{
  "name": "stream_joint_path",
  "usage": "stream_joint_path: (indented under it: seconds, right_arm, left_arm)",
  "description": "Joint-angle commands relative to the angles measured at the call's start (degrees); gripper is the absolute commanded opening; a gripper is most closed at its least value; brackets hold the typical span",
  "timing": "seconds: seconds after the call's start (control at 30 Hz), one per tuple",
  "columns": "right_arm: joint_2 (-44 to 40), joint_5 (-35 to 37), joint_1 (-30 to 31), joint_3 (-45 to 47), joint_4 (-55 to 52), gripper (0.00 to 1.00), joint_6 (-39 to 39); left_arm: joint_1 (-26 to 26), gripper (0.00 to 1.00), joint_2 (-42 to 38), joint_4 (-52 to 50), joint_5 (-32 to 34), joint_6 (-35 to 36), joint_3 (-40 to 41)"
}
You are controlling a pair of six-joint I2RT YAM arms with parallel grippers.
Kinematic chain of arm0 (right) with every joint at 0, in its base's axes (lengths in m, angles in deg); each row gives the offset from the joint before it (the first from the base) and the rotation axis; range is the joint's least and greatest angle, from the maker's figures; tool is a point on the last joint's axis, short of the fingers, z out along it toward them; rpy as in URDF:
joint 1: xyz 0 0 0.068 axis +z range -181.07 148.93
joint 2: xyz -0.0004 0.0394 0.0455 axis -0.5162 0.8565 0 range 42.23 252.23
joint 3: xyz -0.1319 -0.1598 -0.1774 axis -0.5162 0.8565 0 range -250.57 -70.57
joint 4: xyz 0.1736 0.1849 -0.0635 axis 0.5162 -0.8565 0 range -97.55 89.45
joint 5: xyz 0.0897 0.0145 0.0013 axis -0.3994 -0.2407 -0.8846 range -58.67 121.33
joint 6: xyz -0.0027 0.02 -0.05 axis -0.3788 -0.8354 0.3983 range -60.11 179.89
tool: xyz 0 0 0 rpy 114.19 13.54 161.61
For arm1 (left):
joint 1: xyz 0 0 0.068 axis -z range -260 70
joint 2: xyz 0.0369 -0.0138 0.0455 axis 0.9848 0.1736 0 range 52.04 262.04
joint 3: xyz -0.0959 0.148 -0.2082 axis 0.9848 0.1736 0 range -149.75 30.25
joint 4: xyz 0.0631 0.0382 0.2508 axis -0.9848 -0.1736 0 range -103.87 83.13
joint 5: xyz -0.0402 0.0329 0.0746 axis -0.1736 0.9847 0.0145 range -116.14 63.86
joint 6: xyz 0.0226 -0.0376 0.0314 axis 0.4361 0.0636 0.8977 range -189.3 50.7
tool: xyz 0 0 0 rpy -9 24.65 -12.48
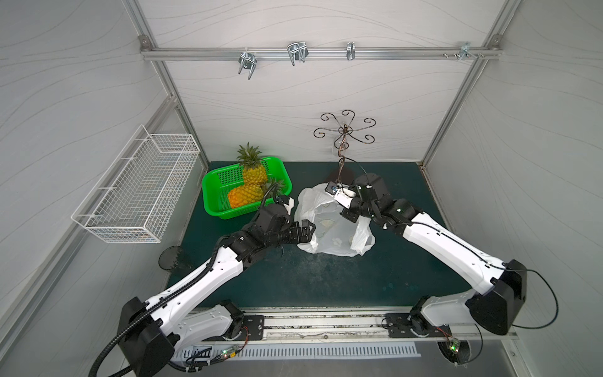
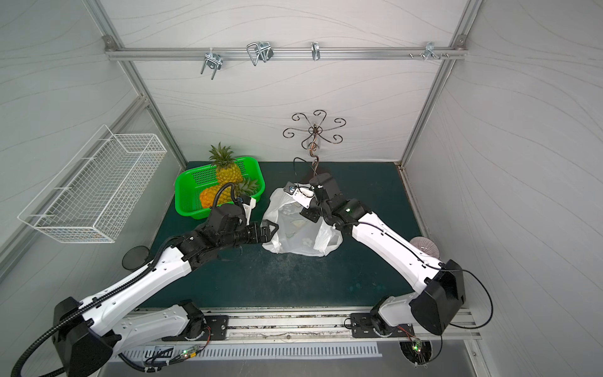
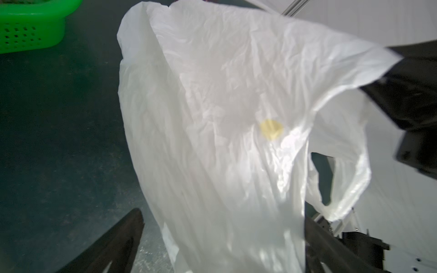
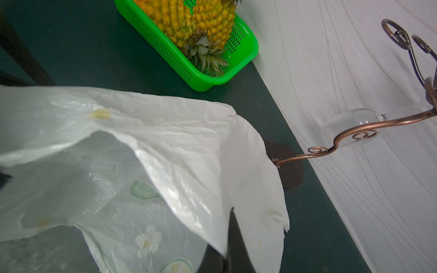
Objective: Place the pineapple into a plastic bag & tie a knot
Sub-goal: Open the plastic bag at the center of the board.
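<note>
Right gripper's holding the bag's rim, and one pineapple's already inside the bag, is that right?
Not the pineapple part. Both pineapples lie in the green basket, as both top views show, and the right wrist view looks into the bag and finds no fruit there. The right gripper does hold the bag's rim.

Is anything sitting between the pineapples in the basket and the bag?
Nothing loose. Only the left arm's wrist crosses the gap between the pineapples in the green basket and the plastic bag; the open left hand sits at the bag's edge, the right hand shut on its rim.
</note>
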Motion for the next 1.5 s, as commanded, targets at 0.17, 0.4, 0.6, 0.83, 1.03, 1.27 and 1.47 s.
stream_joint_path:
  seconds: [0.17, 0.4, 0.6, 0.83, 1.03, 1.27, 1.47]
  right_arm:
    - [3.5, 1.27, 1.56, -5.82, -7.12, 0.0, -11.54]
    - [9.27, 3.21, 1.56, -10.06, -10.13, 0.0, -14.61]
    - [10.89, -0.55, 1.56, -12.83, -11.61, 0.0, -15.82]
    - [10.24, -3.08, 1.86, -13.04, -12.06, 0.0, -20.27]
    - [9.51, -4.77, 3.06, -11.32, -10.73, 0.0, -24.45]
    - [7.35, -6.52, 2.55, -10.21, -11.42, 0.0, -23.82]
    - [4.23, -5.8, 1.85, -6.45, -10.99, 0.0, -23.1]
  left_arm:
    - [0.69, 0.99, 5.3, -10.67, 9.06, 3.16, -5.66]
    - [5.87, 0.99, 0.75, -13.49, 18.68, 8.02, -10.68]
    - [6.8, 0.99, -3.76, -12.05, 12.87, 8.39, -3.45]
    - [6.76, 0.99, -0.05, -8.26, 7.28, 5.08, -1.47]
    - [6.67, 0.63, 3.84, -7.95, 11.63, 5.75, -2.27]
    - [6.74, 0.73, 8.01, -14.38, 19.87, 7.12, -4.76]
    - [6.72, 0.25, 6.15, -10.54, 19.42, 8.08, -3.64]
